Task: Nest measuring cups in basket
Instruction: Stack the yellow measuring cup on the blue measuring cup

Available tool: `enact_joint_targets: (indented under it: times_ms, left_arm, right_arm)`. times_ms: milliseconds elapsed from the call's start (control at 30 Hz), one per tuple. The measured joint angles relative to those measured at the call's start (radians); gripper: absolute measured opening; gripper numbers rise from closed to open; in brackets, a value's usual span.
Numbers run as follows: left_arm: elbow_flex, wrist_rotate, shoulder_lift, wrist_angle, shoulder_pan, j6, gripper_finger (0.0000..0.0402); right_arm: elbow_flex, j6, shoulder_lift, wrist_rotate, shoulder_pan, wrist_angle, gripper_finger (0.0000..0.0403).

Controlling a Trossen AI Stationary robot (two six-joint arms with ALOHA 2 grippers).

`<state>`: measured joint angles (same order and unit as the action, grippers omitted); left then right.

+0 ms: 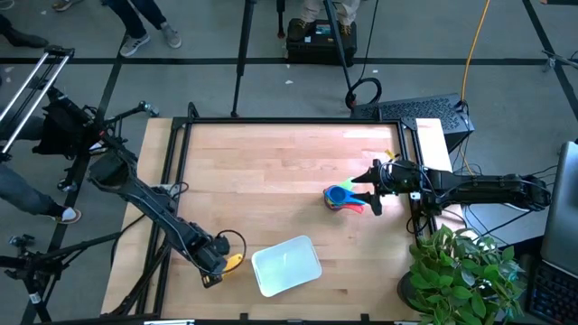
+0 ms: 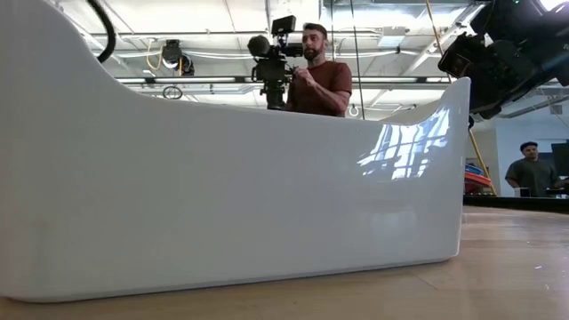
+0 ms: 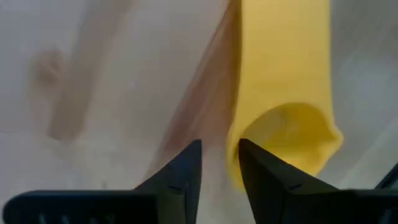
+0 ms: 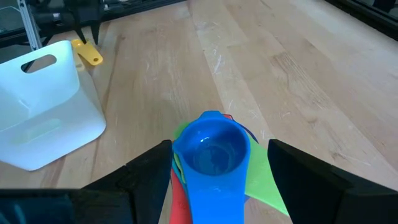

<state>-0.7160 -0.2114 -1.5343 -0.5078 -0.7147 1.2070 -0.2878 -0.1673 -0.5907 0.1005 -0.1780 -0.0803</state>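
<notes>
The pale basket (image 1: 286, 264) stands near the table's front edge; its wall fills the low view (image 2: 231, 178). A yellow measuring cup (image 1: 234, 262) lies on the table just left of the basket. My left gripper (image 3: 221, 158) points down over the yellow cup (image 3: 286, 118), its fingers a narrow gap apart. A stack of cups (image 1: 343, 197), blue on top (image 4: 211, 149) with green (image 4: 261, 180) and red (image 4: 177, 199) handles below, rests on the table at mid right. My right gripper (image 4: 214, 155) is open, level, with one finger on either side of the stack, apart from it. My left gripper comes from above, pointing down. One fingertip (image 3: 249, 155) stands over the rim of the yellow cup's bowl (image 3: 233, 146), and the other is over bare wood. I cannot tell whether it touches the cup, which lies flat on the table.
Bare wood (image 1: 271, 171) stretches between the stack and the basket. A potted plant (image 1: 452, 271) stands off the table's front right corner. A person with a camera (image 2: 311, 71) stands beyond the far edge.
</notes>
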Motion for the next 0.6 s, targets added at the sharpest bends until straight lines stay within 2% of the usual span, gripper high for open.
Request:
enact_joint_targets:
  times_ms: [100, 233, 267, 433, 600]
  left_arm:
    - [-0.006, -0.061, -0.055, 0.033, 0.009, -0.001, 0.0093]
    - [-0.004, -0.105, -0.066, 0.067, 0.028, -0.009, 0.0022]
    - [-0.005, -0.102, -0.057, 0.066, 0.032, -0.012, 0.0015]
    - [0.0, -0.05, -0.008, 0.015, 0.062, -0.041, 0.0008]
    - [-0.011, -0.032, 0.081, -0.157, 0.128, -0.12, 0.0008]
  right_arm:
    - [0.0, 0.0, 0.0, 0.0, 0.0, -0.001, 0.0257]
    - [0.0, 0.001, 0.0, 0.0, 0.0, -0.007, 0.0257]
    - [0.0, 0.001, 0.0, 0.0, 0.0, -0.007, 0.0257]
    - [0.0, 0.0, 0.0, 0.0, 0.0, -0.013, 0.0257]
    - [-0.001, -0.035, -0.004, 0.005, -0.016, -0.092, 0.0257]
